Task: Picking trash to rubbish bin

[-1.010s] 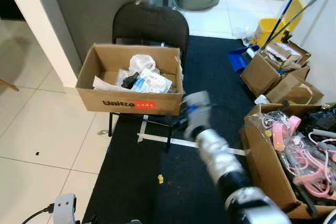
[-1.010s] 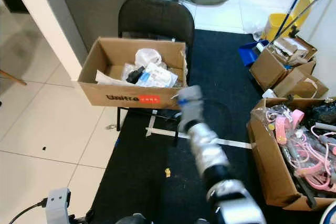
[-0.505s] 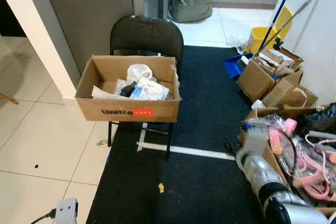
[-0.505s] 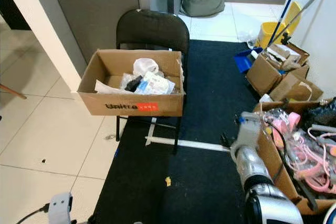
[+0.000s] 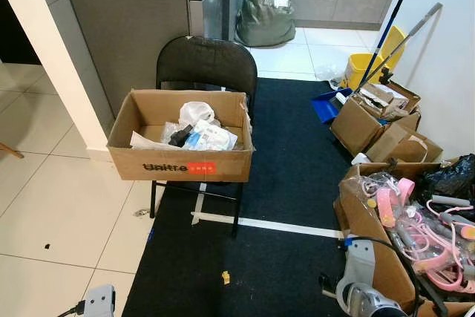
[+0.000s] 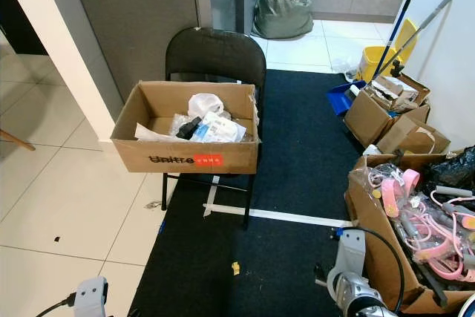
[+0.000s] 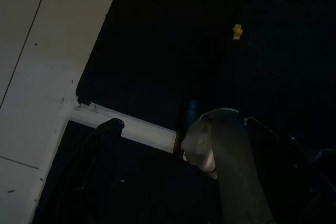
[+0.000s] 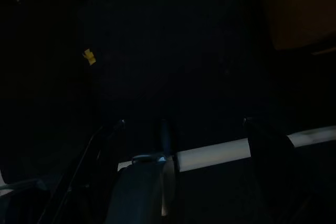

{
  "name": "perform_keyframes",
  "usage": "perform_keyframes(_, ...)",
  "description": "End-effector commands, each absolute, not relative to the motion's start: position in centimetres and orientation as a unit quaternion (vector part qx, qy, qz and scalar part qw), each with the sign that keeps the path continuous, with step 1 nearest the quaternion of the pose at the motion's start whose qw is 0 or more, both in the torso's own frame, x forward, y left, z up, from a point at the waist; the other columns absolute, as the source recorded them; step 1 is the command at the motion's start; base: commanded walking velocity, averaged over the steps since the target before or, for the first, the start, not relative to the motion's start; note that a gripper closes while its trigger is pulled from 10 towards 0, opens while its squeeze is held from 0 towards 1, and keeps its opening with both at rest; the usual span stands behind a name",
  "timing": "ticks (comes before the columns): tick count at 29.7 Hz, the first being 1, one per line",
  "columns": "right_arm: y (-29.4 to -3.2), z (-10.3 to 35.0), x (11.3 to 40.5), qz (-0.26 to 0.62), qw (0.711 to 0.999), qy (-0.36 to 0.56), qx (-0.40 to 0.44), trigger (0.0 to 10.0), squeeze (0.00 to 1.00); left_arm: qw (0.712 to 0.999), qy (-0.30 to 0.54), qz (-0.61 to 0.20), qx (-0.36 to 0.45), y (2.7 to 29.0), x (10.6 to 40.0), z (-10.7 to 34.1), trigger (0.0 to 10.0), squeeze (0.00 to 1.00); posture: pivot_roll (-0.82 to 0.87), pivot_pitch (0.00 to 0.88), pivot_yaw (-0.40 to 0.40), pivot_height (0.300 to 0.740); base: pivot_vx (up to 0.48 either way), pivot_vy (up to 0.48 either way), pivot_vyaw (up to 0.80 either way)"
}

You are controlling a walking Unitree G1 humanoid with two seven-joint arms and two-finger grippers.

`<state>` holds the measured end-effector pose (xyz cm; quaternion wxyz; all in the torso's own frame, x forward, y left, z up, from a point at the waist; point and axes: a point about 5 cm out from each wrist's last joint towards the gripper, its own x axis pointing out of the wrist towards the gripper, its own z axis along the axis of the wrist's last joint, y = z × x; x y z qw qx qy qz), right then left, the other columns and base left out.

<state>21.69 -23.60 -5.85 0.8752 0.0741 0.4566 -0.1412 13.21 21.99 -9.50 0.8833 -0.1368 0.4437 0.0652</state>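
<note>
A brown cardboard box [image 5: 180, 162] marked in black and red rests on a black folding chair [image 5: 207, 61]. It holds white wrappers and a dark item [image 6: 202, 125]. A small yellow scrap [image 5: 225, 278] lies on the black mat in front of the chair, also seen as the yellow scrap [image 8: 89, 56] in the right wrist view. My right arm [image 6: 347, 276] hangs low at the right beside a box. The right gripper [image 8: 184, 123] is open over the dark mat with nothing in it. The left gripper [image 7: 181, 123] hangs above the mat's edge, fingers apart and holding nothing.
An open box of pink items [image 5: 367, 224] stands close on the right. More boxes [image 5: 364, 120], a blue dustpan [image 5: 326, 105] and a yellow bucket [image 5: 362, 64] are at the back right. A grey-green bag [image 5: 266, 12] sits far ahead. A white tape line [image 5: 282, 224] crosses the mat.
My right arm, stretched out near the box on the chair a second ago, has drawn back and dropped low at the right. The camera has lifted, showing more of the far room.
</note>
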Motion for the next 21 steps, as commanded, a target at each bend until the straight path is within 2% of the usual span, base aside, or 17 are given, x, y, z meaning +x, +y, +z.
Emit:
perform_keyframes(1, -22.9, -6.3, 21.3, -0.124, 0.87, 0.474, 0.061, 10.0, 0.0, 0.876, 0.457, 0.07, -0.141, 21.6, 12.6, -9.8, 10.0, 0.0, 0.08, 0.0, 0.011, 0.74, 0.0, 0.0, -0.79)
perform_keyframes(21, -23.7, -6.5, 20.5, -0.117, 0.859, 0.498, 0.011, 10.0, 0.0, 0.866, 0.474, 0.079, -0.138, 21.0, 11.9, -10.2, 10.0, 0.0, 0.06, 0.002, -0.008, 0.74, 0.0, 0.0, -0.78)
